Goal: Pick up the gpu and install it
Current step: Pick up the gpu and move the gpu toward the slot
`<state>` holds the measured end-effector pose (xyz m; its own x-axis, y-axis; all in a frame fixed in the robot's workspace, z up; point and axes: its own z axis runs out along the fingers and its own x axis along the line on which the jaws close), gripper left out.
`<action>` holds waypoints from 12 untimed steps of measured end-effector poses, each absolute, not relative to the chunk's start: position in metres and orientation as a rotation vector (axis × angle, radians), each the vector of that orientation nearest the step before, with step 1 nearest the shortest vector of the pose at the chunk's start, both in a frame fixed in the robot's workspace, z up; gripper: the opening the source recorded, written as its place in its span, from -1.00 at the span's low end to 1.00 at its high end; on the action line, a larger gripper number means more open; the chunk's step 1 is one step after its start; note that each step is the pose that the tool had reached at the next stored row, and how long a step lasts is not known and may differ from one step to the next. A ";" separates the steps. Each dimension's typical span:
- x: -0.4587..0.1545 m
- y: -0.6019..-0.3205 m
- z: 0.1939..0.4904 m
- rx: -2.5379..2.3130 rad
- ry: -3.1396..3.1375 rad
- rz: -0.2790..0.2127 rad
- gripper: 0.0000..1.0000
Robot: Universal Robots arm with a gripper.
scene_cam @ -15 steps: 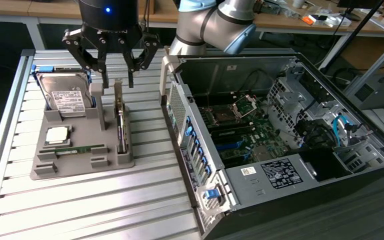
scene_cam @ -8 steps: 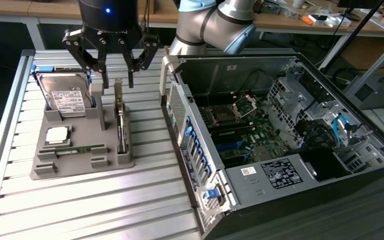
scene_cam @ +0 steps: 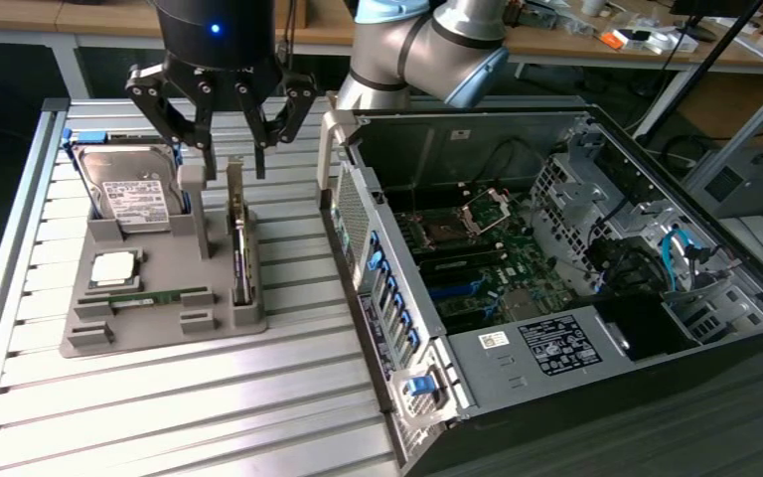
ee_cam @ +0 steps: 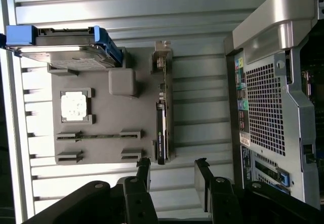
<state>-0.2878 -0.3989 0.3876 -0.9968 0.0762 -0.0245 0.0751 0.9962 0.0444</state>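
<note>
The gpu point(scene_cam: 238, 243) is a thin dark card with a silvery metal end. It stands on its long edge in a slot along the exterior view's right side of a grey holder point(scene_cam: 156, 318). My gripper point(scene_cam: 231, 159) hangs well above the card, toward its near end, open, with nothing between its black fingers. In the wrist view the gpu point(ee_cam: 161, 118) runs lengthwise in the holder point(ee_cam: 121, 82). The open gripper point(ee_cam: 173, 172) is roughly in line with the card, apart from it, and its two fingertips point(ee_cam: 144, 169) reach a little past the card's end.
The holder also carries a silver hard drive in blue rails point(scene_cam: 130, 189), a square processor point(scene_cam: 114, 266) and a slim green memory stick point(scene_cam: 156, 295). An open computer case point(scene_cam: 554, 278) with its motherboard exposed lies close on the exterior view's right. Everything rests on a slatted metal table point(scene_cam: 223, 397).
</note>
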 end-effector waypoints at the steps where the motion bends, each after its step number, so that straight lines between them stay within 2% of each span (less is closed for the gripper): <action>1: -0.288 -0.399 0.387 0.118 3.113 0.068 -0.04; 12: -0.288 -0.399 0.381 0.118 3.112 0.068 -0.04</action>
